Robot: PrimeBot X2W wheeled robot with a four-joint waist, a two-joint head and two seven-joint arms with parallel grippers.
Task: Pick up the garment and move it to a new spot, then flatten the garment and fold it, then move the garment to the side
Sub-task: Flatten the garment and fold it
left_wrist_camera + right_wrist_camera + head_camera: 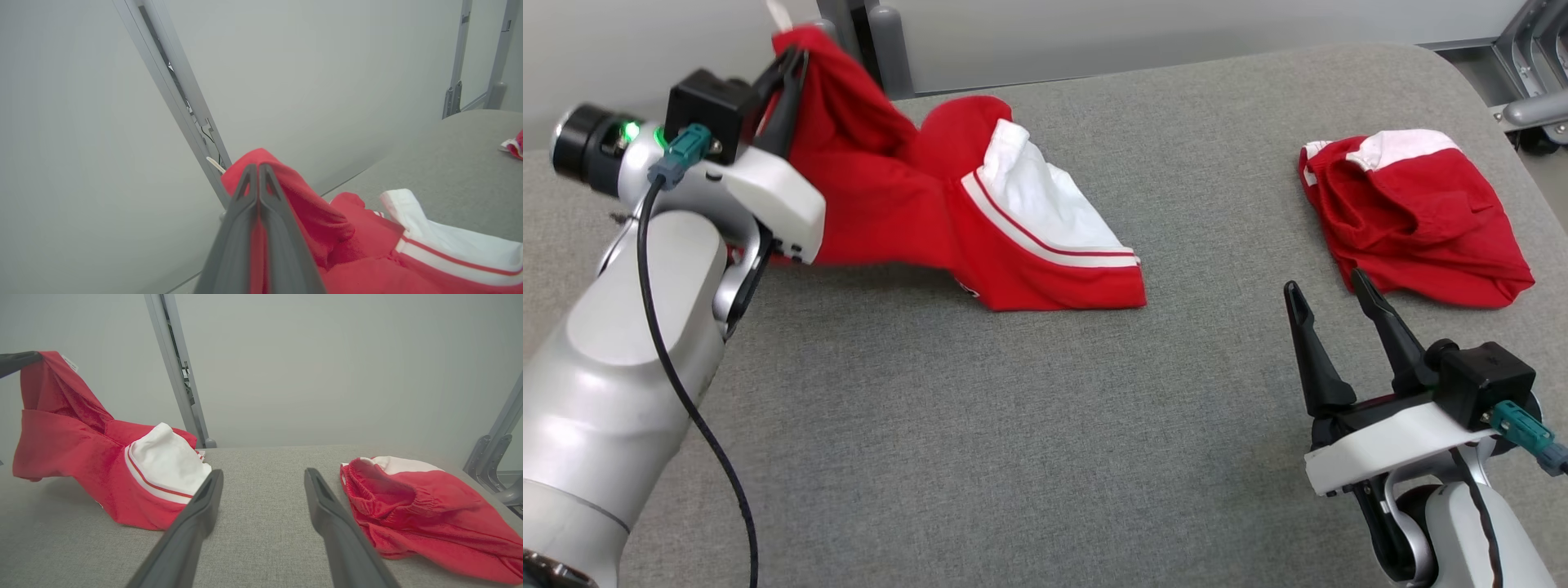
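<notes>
The left hand (792,69) has its two dark fingers pressed together on a fold of the red garment (890,204), and it holds that fold up over the far left corner of the worktop (1013,425). From the left wrist view the grip looks secure: red cloth is squeezed right between the fingers (245,212) and bulges out past their tips. The rest of the garment hangs away from that pinch in a slope, and its white panel and striped hem lie on the grey surface towards the middle. So it is half up and half dragging, which fits the opening step, the pick-up before the carry to a new spot. A single high pinch lets the cloth drape and come off the surface without bunching. The right hand (1325,286) waits low near the right-hand edge, fingers well apart and gripping nothing, probably kept free to catch a trailing corner once flattening begins. Just beyond it lies a second red garment (1413,220), crumpled with its white band uppermost, close to the right edge and well apart from the lifted one. The likely risk is the hem snagging on the fabric surface if the lift stays this low.
</notes>
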